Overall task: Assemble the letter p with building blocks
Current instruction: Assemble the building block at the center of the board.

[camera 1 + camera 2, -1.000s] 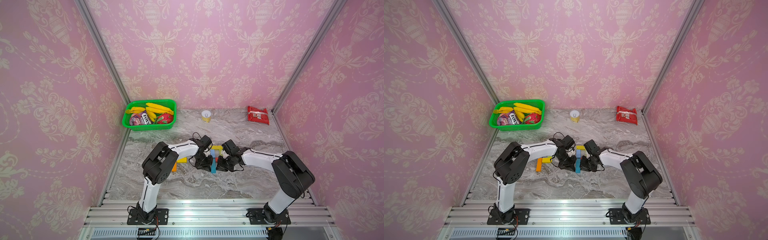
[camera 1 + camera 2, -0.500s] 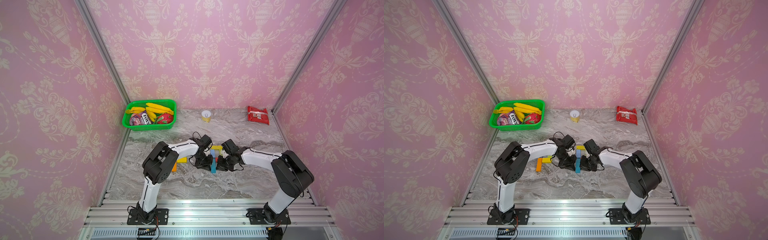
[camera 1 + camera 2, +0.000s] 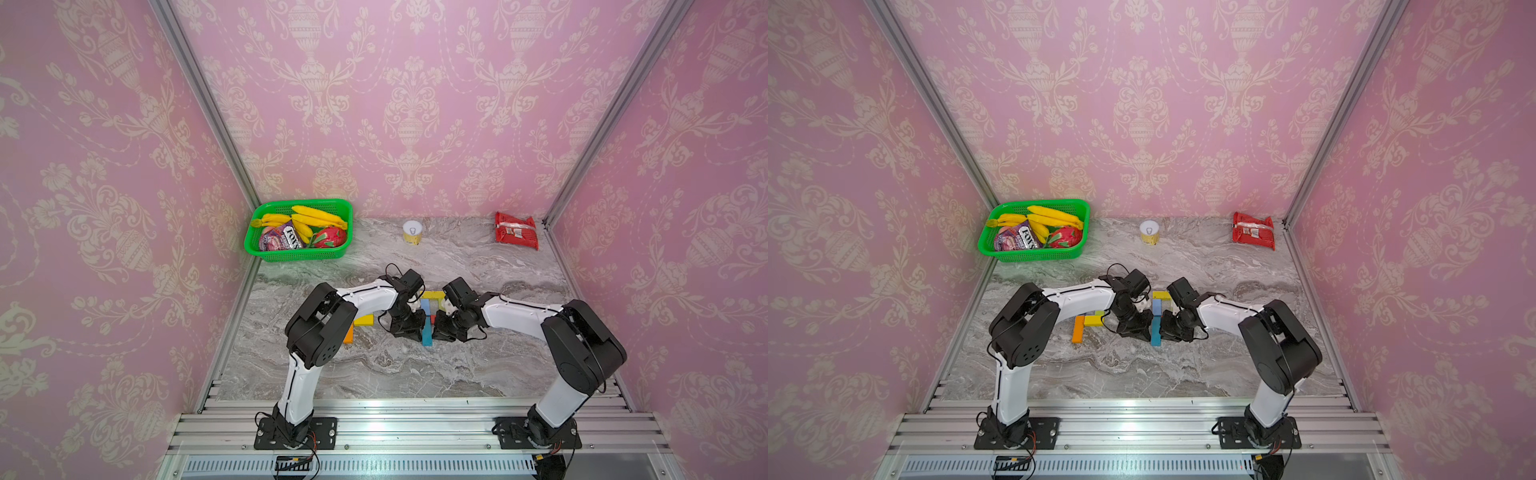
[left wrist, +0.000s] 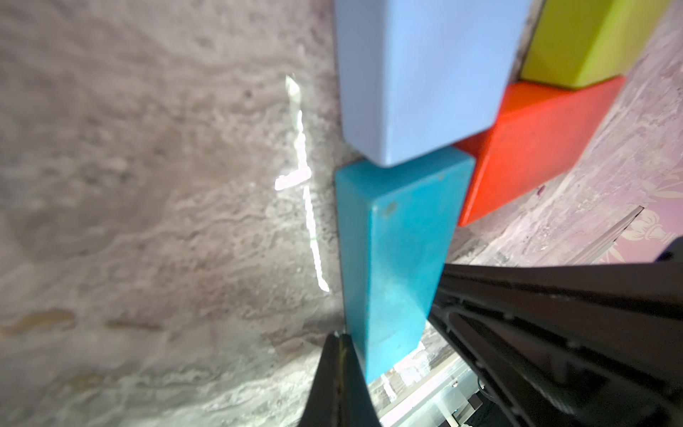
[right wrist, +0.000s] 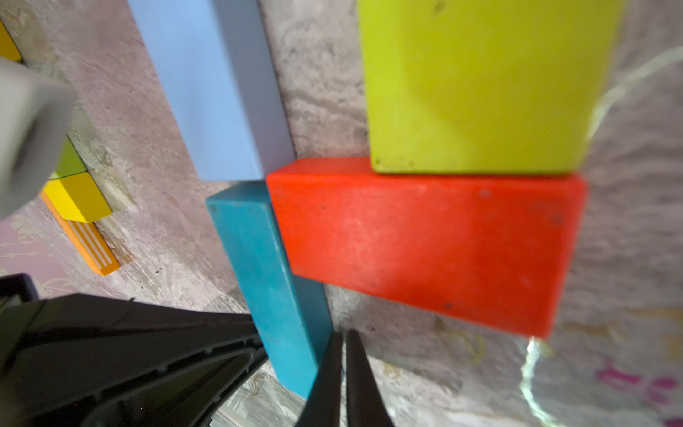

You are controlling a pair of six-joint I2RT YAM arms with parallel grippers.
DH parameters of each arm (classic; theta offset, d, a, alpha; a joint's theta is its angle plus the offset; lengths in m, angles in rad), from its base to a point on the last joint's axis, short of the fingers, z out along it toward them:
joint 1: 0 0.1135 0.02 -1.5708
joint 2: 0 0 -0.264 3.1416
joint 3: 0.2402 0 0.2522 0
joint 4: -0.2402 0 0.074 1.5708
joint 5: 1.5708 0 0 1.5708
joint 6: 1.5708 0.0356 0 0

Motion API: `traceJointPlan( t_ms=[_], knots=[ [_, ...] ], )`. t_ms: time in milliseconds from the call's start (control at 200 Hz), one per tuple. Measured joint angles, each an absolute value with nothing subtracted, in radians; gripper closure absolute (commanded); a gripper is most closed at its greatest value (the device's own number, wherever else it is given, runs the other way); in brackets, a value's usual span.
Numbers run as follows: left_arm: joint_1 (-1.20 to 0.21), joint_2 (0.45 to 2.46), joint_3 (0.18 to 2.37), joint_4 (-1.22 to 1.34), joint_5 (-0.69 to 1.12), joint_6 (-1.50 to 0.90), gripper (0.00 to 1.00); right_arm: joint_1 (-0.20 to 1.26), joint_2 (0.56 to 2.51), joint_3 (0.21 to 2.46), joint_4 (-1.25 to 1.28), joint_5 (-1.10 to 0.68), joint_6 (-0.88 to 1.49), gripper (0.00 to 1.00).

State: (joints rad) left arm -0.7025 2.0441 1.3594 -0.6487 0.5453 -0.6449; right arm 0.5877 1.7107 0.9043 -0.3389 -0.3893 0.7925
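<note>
Marble table (image 3: 415, 374), middle: left gripper (image 4: 338, 384) and right gripper (image 5: 343, 380), both closed and empty, flank the teal block (image 4: 395, 258), likely nudging it straight as the P's stem.

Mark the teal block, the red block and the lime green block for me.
teal block (image 4: 406, 258): left wrist view, middle of its long face.
red block (image 5: 425, 240): right wrist view, centre of its broad face.
lime green block (image 5: 480, 85): right wrist view, centre of its top face.
</note>
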Motion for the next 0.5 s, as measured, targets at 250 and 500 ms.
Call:
traceJointPlan(
  t_ms=[250, 500],
  knots=[
    [-0.702, 2.047, 1.364, -0.653, 0.545, -0.645, 1.00, 0.587, 1.713, 0.908, -0.341, -0.389, 0.793, 0.91],
    [-0.702, 2.057, 1.380, -0.656, 0.547, -0.645, 1.00, 0.580, 1.713, 0.910, -0.348, -0.388, 0.792, 0.90]
  ],
)
